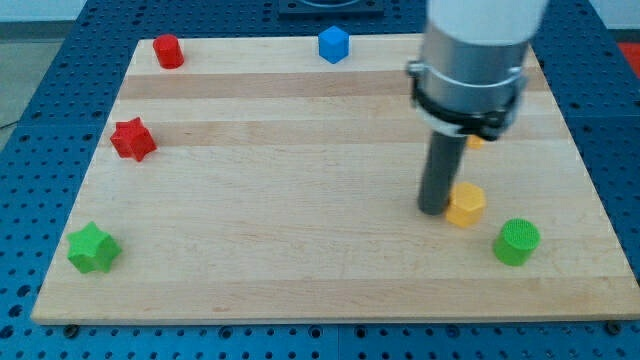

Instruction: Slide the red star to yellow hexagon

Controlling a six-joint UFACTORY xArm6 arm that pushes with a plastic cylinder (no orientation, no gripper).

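The red star [132, 139] lies near the board's left edge, above the middle. The yellow hexagon [466, 204] lies right of the board's centre. My tip [433, 210] rests on the board, touching or almost touching the yellow hexagon's left side, far to the right of the red star. A small piece of another yellow block [477, 142] shows behind the rod's body; its shape is hidden.
A red cylinder [168, 50] sits at the top left. A blue cube [334, 44] sits at the top centre. A green star [93, 248] lies at the bottom left. A green cylinder [516, 242] lies below and right of the yellow hexagon. The wooden board [300, 250] lies on a blue perforated table.
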